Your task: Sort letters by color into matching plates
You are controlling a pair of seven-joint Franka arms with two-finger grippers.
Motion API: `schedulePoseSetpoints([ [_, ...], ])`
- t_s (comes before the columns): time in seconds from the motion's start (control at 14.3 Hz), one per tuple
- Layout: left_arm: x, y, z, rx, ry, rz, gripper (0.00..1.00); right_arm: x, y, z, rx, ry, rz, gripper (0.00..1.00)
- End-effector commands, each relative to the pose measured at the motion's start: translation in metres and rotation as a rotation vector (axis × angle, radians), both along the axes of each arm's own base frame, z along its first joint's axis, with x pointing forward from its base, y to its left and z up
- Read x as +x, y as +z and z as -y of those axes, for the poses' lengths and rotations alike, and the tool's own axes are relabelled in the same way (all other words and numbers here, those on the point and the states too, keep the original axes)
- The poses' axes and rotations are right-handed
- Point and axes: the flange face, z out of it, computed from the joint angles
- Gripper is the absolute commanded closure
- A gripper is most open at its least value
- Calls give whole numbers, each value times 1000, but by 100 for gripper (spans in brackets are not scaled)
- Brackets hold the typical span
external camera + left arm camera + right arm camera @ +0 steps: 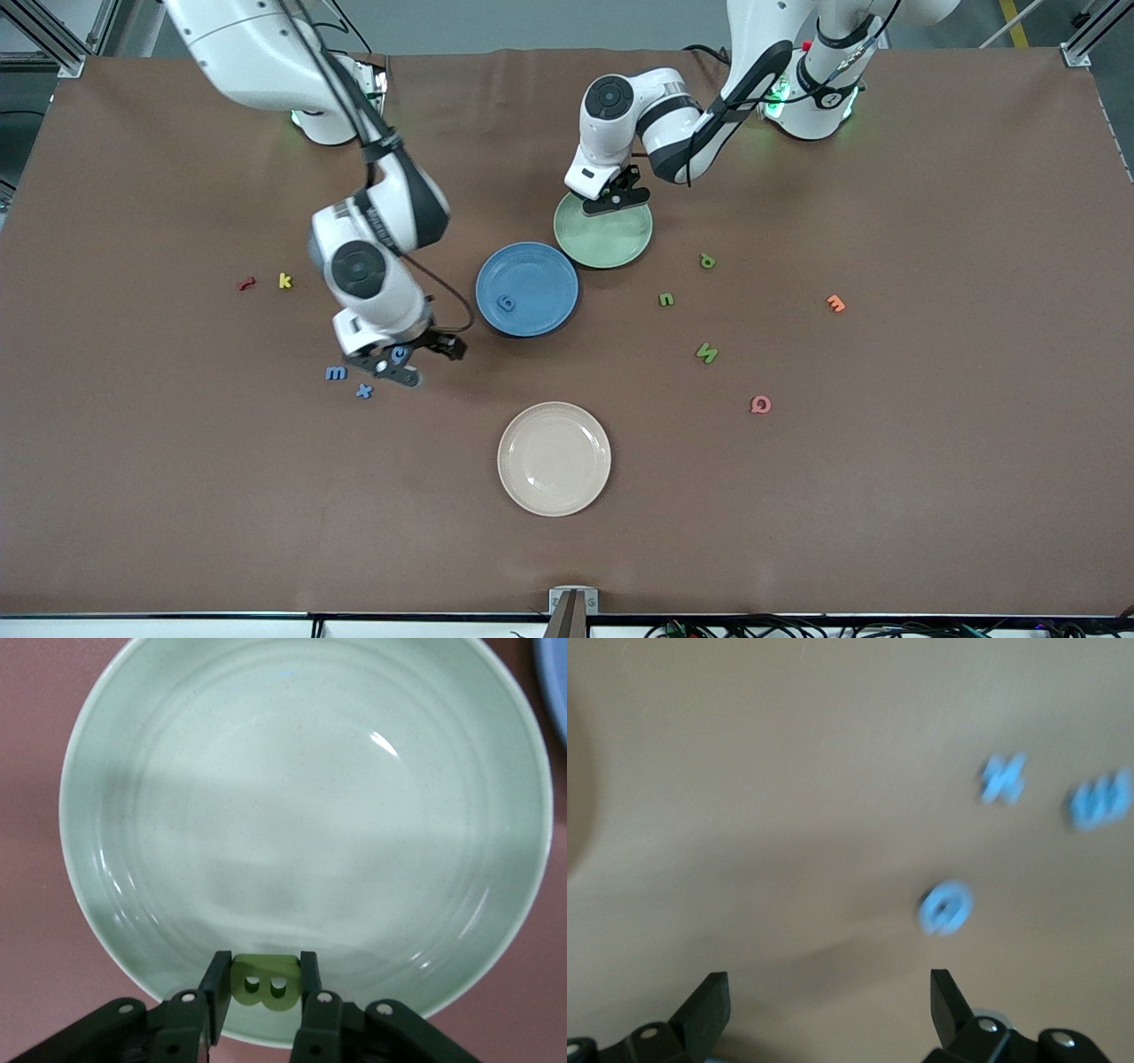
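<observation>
My left gripper [259, 985] pinches a green letter B [264, 981] between its fingers [215, 985], held over the pale green plate [620, 244] close to the rim that faces my bases. The plate's bowl [301, 797] is bare under the letter. Touching that plate, nearer the front camera, sits the blue plate [540, 266] with a blue letter g [506, 303] lying in it.

My right gripper [406, 359] hangs with its fingers [707, 1005] spread wide and nothing between them, over the brown table [886, 496] toward the right arm's end, nearer the camera than the blue plate. A blue ring-shaped letter lies on the table just under it, free of the fingers. Beside it lie the blue m [336, 373] and the blue x [364, 390].

Three green letters are loose on the table toward the left arm's end: a p [707, 260], an n [666, 299] and a w [706, 353]. Around them are an orange letter [835, 303] and a pink letter [760, 404]. A red letter [246, 283] and a yellow k [284, 280] lie toward the right arm's end. The cream plate [554, 458] stands nearest the camera.
</observation>
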Motion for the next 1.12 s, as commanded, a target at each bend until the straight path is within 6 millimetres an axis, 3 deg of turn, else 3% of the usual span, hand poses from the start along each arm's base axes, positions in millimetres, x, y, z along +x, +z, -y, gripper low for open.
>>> schedulePoseSetpoints([
  [0.0,4,-9,4,11,13,20,71,18,0,63,13,172,-14,0],
  [0.07,5,-9,5,10,8,24,70,22,-1,80,14,192,-18,0],
  [0.14,5,-9,5,10,4,27,61,26,-2,93,14,215,-18,0],
  [0.21,5,-8,5,9,3,28,45,29,-3,106,16,251,-13,0],
  [0.28,7,-7,6,8,5,30,18,31,-4,113,17,267,-13,0],
  [0.35,9,-6,5,6,8,32,9,33,-6,124,9,279,-13,1],
  [0.49,19,2,2,-1,17,50,8,38,-15,147,13,329,-1,13],
  [0.63,42,16,-9,-9,54,77,8,42,-24,170,16,348,5,24],
  [1.05,108,56,-53,-24,31,152,8,27,-57,180,19,346,33,26],
])
